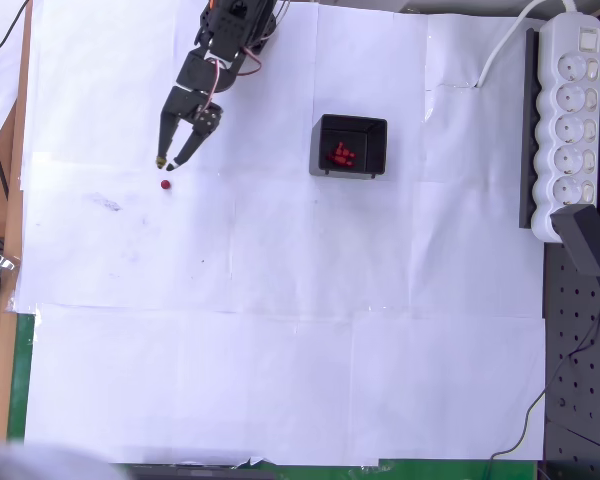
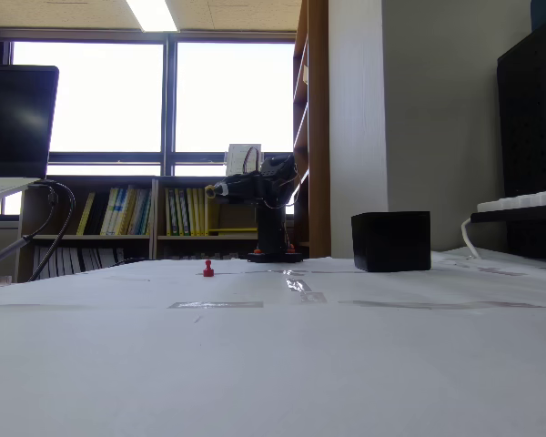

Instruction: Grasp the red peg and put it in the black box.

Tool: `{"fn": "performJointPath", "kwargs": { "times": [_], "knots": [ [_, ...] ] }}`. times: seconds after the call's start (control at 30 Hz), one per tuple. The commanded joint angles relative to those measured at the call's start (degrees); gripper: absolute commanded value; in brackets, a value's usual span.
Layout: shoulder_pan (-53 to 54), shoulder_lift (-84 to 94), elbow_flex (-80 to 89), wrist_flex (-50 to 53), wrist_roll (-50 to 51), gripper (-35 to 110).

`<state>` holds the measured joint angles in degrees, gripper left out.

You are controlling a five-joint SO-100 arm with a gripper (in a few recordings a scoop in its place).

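- Overhead view gives you the table [image 1: 280,380] first: flat white paper sheets taped edge to edge, matte, with faint seams and a small grey smudge at about 9 o'clock of the centre.
- Your arm [image 1: 225,40] comes in from 12 o'clock, black segmented plastic with red and white wires looped at the wrist, reaching toward 7 o'clock.
- At 3 o'clock you have a white power strip [image 1: 572,120] lying along a long black strip, well apart from the work.
- Just right of centre sits the black box [image 1: 349,146], squarish hard plastic with thick sloping walls; several small red pieces already lie in its dark inside.
- Your gripper [image 1: 170,160] stands partly spread, a narrow V with nothing between the fingers.
- Smallest of all, the red peg [image 1: 166,184] stands upright on the paper, a round dot from above, with a narrow stem and wider base in the fixed view [image 2: 208,268].
- What your next move turns on: the peg lies just off the fingertips at 6 o'clock, apart from them, so I judge a short reach onward and down should bracket it.
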<state>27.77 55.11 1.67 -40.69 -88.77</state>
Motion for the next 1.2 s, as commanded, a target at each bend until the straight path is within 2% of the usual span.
{"fn": "performJointPath", "kwargs": {
  "times": [0.0,0.13,0.23,0.3,0.5,0.97,1.17],
  "knots": [
    [3.3,9.1,-3.6,-9.8,-1.0,5],
    [4.7,16.1,-1.3,-11.1,-1.4,8],
    [5.4,21.4,-0.7,-10.7,-7.6,21],
    [5.2,22.9,-0.6,-10.7,-6.9,29],
    [3.8,29.4,-0.2,-10.7,-10.4,41],
    [-2.1,42.0,14.7,-10.4,-6.7,41],
    [-2.5,43.5,15.6,-12.7,-7.5,41]
  ]
}}
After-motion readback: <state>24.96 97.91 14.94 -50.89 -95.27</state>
